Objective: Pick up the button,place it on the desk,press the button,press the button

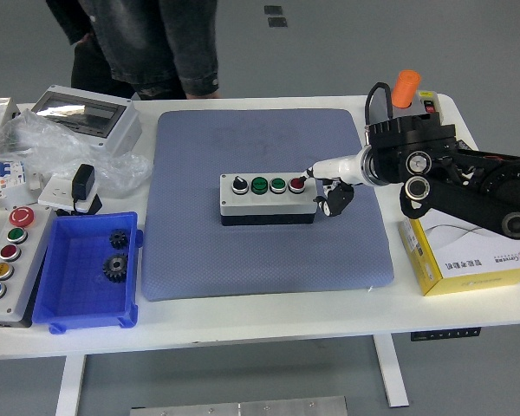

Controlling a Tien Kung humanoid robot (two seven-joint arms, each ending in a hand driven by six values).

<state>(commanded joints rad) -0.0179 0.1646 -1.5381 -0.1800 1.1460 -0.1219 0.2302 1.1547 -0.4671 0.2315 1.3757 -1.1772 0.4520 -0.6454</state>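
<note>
Button box (268,199) sits mid-mat on the blue textured mat (269,251): grey rectangular housing on a black base, with one black selector, two green caps and one red cap in a row. Right hand (327,184) is at the box's right end, its white index finger (316,169) extended with the tip on the red button (296,184) (other fingers curled under, holding nothing). White surface (286,316) is under the mat.
</note>
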